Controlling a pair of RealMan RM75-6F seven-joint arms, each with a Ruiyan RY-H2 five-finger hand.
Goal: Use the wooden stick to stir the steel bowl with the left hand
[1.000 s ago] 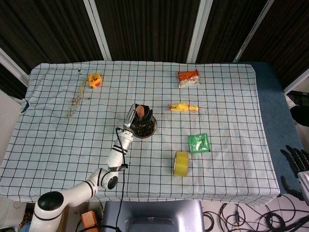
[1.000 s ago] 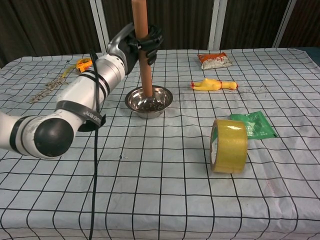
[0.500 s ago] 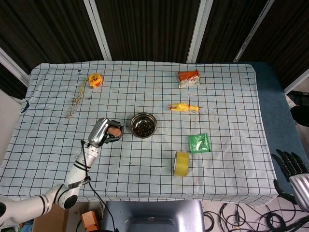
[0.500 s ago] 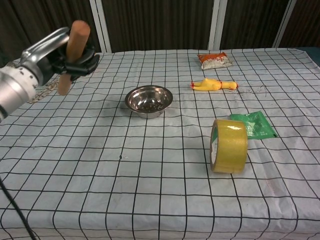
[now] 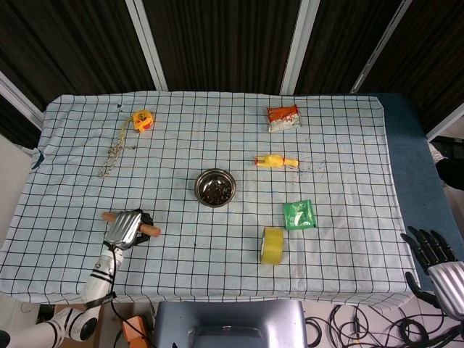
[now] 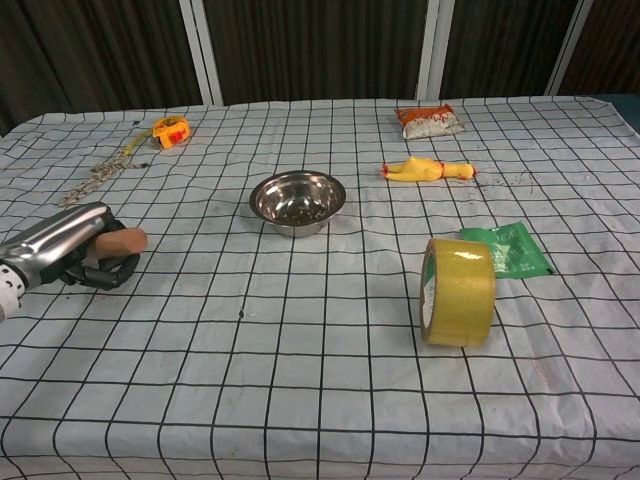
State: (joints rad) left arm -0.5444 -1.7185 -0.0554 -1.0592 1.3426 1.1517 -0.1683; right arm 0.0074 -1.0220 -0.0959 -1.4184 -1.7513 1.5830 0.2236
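- My left hand (image 5: pixel 125 228) grips the wooden stick (image 5: pixel 150 230) — fingers wrapped round its middle, both ends poking out either side in the head view.
- The stick lies roughly flat, low over the checked tablecloth (image 5: pixel 341 159); I cannot tell whether it touches the cloth.
- In the chest view only one rounded end of the stick shows past the fingers of that hand.
- The steel bowl (image 5: pixel 214 188) sits well apart from my left hand, further out on the table and toward the middle, with dark bits inside it.
- Far beyond my left hand, at the back of the cloth, lie a yellow tape measure (image 5: pixel 143 120) and a loose chain (image 5: pixel 112 154).
- Past the bowl from the same hand: a yellow rubber chicken (image 5: pixel 275 161), and further back an orange snack bag (image 5: pixel 283 117).
- A green packet (image 5: pixel 299 214) and an upright roll of yellow tape (image 5: pixel 272 246) sit near each other, well off toward my right side.
- My right hand (image 5: pixel 438 265) hangs off the table edge at the lower corner of the head view, fingers spread and holding nothing.
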